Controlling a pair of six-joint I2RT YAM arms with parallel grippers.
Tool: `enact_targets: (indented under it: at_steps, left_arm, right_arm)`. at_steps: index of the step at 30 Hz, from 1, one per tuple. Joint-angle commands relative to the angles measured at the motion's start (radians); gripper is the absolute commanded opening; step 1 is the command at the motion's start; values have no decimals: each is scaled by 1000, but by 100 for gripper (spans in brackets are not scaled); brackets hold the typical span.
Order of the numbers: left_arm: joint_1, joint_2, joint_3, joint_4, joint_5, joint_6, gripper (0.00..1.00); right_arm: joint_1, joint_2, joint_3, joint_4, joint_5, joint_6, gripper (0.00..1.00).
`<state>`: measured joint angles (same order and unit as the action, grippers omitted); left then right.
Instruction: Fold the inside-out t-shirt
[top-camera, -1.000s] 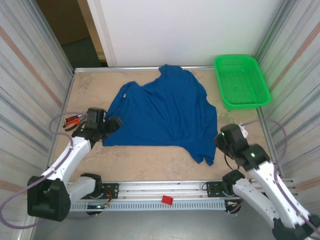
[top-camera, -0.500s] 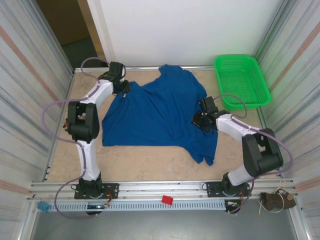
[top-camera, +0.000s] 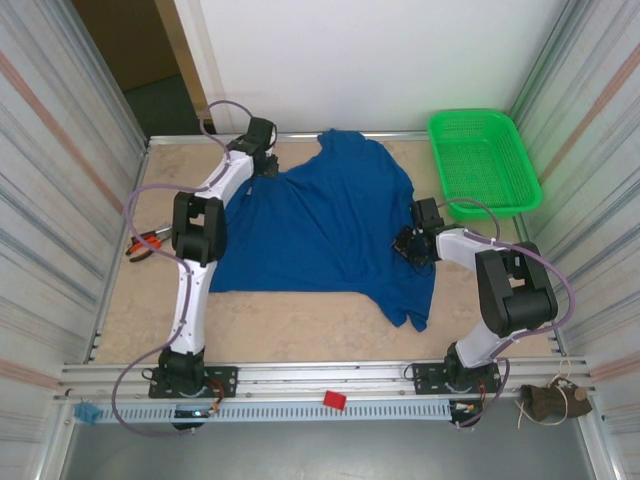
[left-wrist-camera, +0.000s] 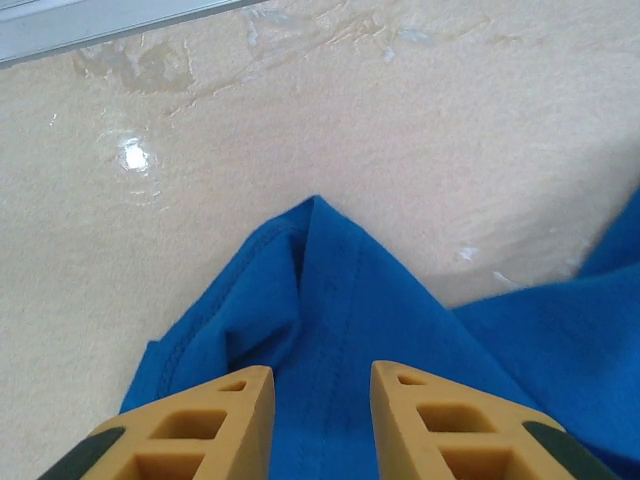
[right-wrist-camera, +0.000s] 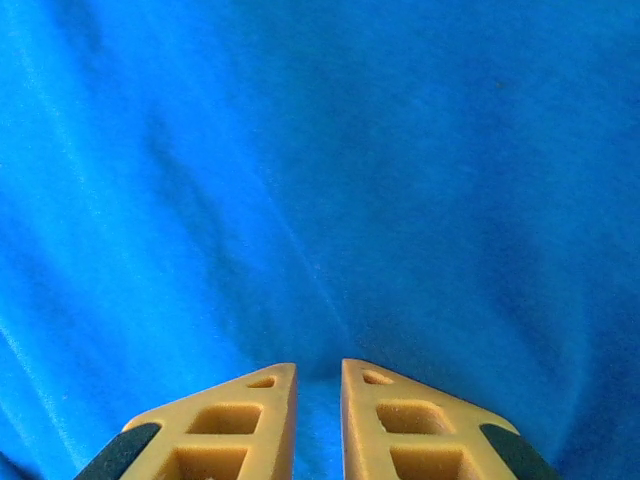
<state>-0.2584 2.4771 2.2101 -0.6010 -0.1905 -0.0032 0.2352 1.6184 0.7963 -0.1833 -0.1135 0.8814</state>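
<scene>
The t-shirt (top-camera: 330, 220) lies spread across the middle of the table (top-camera: 290, 320). It is soft, light and limp, so it is best taken at its hems and sleeves. The left gripper (left-wrist-camera: 320, 378) straddles the far left sleeve with narrowed jaws; whether it grips cannot be told. The right gripper (right-wrist-camera: 318, 370) pinches cloth at the right edge.

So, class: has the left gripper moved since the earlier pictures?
Yes. The left gripper has gone from beside the pliers toward the far rail, onto the t-shirt's far-left corner.
</scene>
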Motion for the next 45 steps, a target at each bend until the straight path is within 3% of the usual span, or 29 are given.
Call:
enact_targets:
  at_steps: [1, 4, 11, 14, 18, 21, 22, 25, 29, 32, 37, 45]
  left_arm:
    - [4, 42, 92, -68, -75, 28, 31]
    - [5, 77, 156, -111, -118, 16, 32]
    - [8, 160, 305, -223, -93, 9, 41]
    - [16, 191, 365, -273, -86, -2, 40]
    - [33, 226, 429, -342, -37, -21, 24]
    - [43, 229, 427, -382, 11, -28, 0]
    - [47, 232, 427, -403, 23, -36, 0]
    - [53, 211, 372, -437, 37, -52, 0]
    - [51, 22, 52, -254, 35, -71, 0]
    - [59, -92, -60, -178, 41, -98, 0]
    - [125, -149, -59, -147, 152, -194, 0]
    - [261, -91, -19, -113, 330, -369, 0]
  right_arm:
    - [-5, 18, -12, -3, 6, 31, 17]
    - [-8, 24, -15, -25, 24, 64, 16]
    - [-28, 26, -25, -49, 33, 136, 13]
    - [-31, 26, -25, -62, 37, 173, 13]
    - [-34, 14, -36, -81, 51, 219, 13]
    - [-34, -7, -49, -99, 70, 234, 13]
    - [-34, -15, -54, -102, 73, 236, 13]
    - [-36, -50, -71, -125, 97, 244, 13]
    - [-39, -102, -103, -162, 135, 265, 13]
    - [-45, -135, -139, -178, 155, 317, 12]
    - [-50, -151, -161, -189, 170, 345, 12]
    - [-50, -135, -140, -218, 186, 364, 11]
